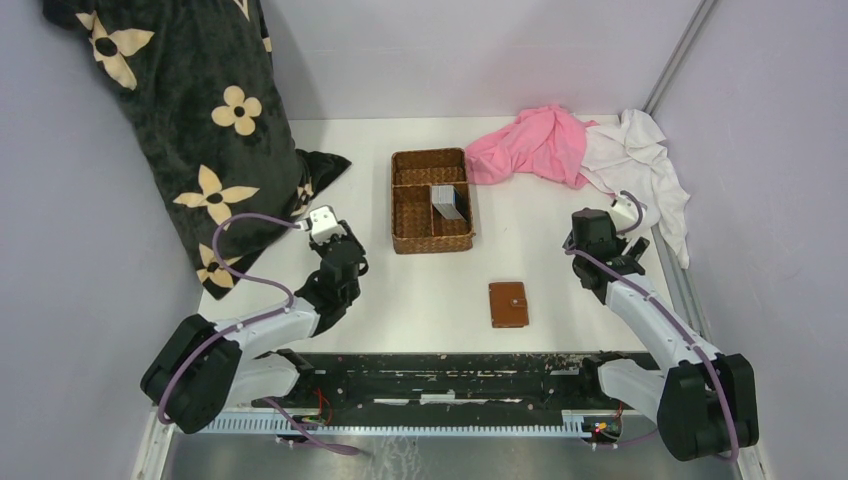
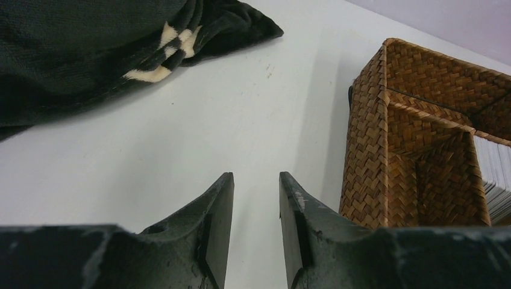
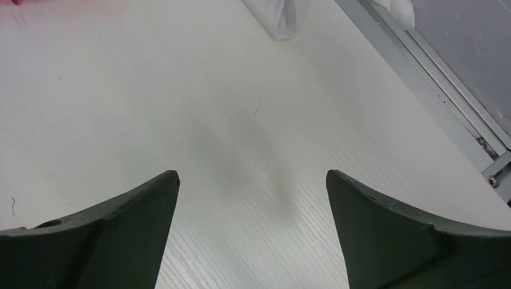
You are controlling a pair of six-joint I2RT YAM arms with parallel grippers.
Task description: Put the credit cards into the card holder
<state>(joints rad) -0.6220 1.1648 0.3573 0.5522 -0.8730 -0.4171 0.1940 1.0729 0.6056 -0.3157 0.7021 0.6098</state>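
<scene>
Though set only a narrow gap apart, gripping nothing: left gripper, well above the table, just beside the outer wall of the wicker basket. Spread wide and likewise empty: right gripper, above bare tabletop, with only a corner of the white cloth ahead.

In the basket's near right compartment, standing on edge: the credit cards, a grey stack. Lying shut on the table nearer the arm bases, between the two arms and well apart from the basket: the card holder.

Judging by this, at the very start, with no card lifted and the holder not yet opened. Next, probably: widening the left gripper, reaching over the basket rim, pinching one card by its top edge, and bringing the right gripper across to spread the holder. Calls for care with thin, close-packed cards and a tall woven wall alongside.
</scene>
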